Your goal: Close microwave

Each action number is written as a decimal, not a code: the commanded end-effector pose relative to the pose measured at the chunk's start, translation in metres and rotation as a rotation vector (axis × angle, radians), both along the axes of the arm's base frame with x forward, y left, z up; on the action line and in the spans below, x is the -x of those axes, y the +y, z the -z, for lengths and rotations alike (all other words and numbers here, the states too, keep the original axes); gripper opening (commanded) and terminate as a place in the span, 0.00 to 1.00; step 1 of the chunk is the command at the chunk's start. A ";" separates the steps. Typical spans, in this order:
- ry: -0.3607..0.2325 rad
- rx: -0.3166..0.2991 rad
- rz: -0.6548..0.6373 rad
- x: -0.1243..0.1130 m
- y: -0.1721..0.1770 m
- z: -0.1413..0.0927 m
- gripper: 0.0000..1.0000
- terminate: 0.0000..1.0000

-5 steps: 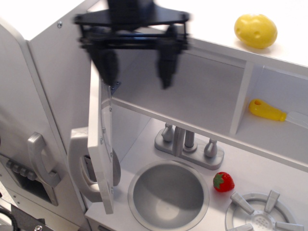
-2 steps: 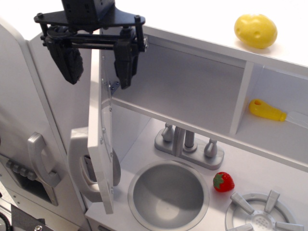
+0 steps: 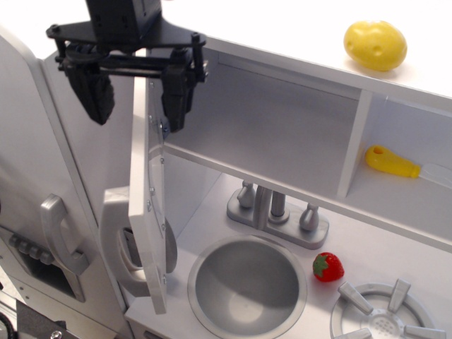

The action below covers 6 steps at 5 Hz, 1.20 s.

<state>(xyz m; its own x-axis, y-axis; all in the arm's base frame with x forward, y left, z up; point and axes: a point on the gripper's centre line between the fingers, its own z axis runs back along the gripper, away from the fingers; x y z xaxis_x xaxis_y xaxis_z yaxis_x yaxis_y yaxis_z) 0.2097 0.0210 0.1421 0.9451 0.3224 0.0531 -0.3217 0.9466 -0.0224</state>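
Nearest the camera, a round silver metal sink basin [image 3: 247, 286] is set into the pale grey counter surface [image 3: 381, 258] of the toy kitchen, with a small red plastic strawberry [image 3: 328, 267] lying just beside it on the right and a silver star-shaped burner grate [image 3: 385, 314] at the lower right corner. Behind the basin, a silver tap with two side knobs [image 3: 277, 212] is mounted upright. At the left, the pale grey microwave door [image 3: 150, 212] is seen edge-on, swung wide open and standing out from its box compartment [image 3: 282, 134], whose interior lies exposed to the right. Further left, a tall grey door with a curved silver handle [image 3: 60, 240] is seen. Above the door's top edge, the black pincer [image 3: 134, 92] is held wide, its two dark fingers [image 3: 176, 99] straddling the door, one on each side, nothing being gripped; contact with the door cannot be told. In the far right compartment a yellow-handled utensil [image 3: 392, 162] is laid, and on the top a yellow plastic potato [image 3: 375, 44] is resting.
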 end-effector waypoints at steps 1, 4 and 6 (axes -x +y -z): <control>-0.022 -0.003 -0.064 -0.012 0.004 0.011 1.00 0.00; -0.014 0.068 -0.042 -0.030 -0.058 0.003 1.00 0.00; -0.069 0.177 0.019 -0.027 -0.116 -0.032 1.00 0.00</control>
<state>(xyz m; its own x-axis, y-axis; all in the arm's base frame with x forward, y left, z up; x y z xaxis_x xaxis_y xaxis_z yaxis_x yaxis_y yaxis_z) 0.2307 -0.0980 0.1584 0.9547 0.2974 0.0128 -0.2900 0.9388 -0.1859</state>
